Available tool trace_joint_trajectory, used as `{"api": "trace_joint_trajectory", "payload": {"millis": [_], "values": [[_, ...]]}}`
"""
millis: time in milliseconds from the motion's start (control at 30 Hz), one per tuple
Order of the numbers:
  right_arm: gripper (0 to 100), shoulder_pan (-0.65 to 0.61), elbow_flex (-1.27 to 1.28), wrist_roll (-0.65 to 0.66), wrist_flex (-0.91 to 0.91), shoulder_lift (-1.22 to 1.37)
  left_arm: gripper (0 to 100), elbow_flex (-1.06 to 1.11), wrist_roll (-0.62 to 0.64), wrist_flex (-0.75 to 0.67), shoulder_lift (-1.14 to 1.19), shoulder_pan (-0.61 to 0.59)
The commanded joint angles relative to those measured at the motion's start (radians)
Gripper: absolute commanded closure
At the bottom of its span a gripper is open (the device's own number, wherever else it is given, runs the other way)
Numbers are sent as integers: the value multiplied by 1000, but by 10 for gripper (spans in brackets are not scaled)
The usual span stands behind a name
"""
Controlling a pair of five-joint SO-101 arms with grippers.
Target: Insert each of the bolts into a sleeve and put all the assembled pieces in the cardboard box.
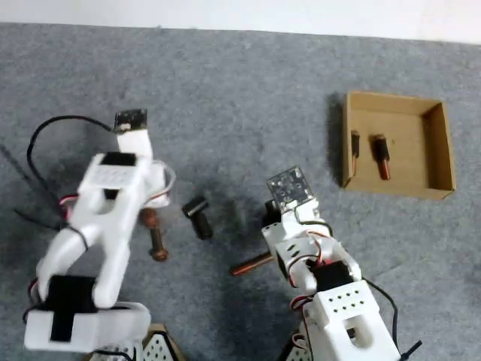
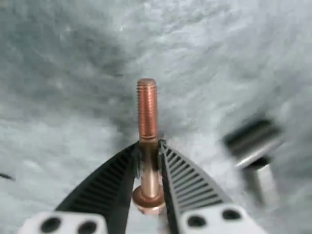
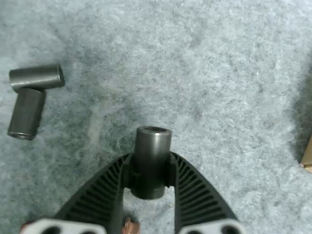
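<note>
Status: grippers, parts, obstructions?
Left gripper shut on copper bolt. Right gripper shut on black sleeve. Two loose sleeves and two loose bolts on the mat between the arms; two assemblies in cardboard box.

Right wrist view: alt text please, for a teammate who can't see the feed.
The right gripper is shut on a dark sleeve, held between its black fingers with the open bore end pointing away from the wrist, over grey carpet. Farther off, a second sleeve and a third sleeve lie touching each other on the carpet.
</note>
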Motion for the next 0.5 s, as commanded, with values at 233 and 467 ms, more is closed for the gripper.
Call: {"api": "trace_joint_trajectory", "payload": {"millis": [233,467], "values": [[989,15,-4,-3,-28,-16,993,4,-1413,-6,-147,-170],[989,15,-2,-3,-28,-16,993,-38,-1734,-15,-147,-272]]}}
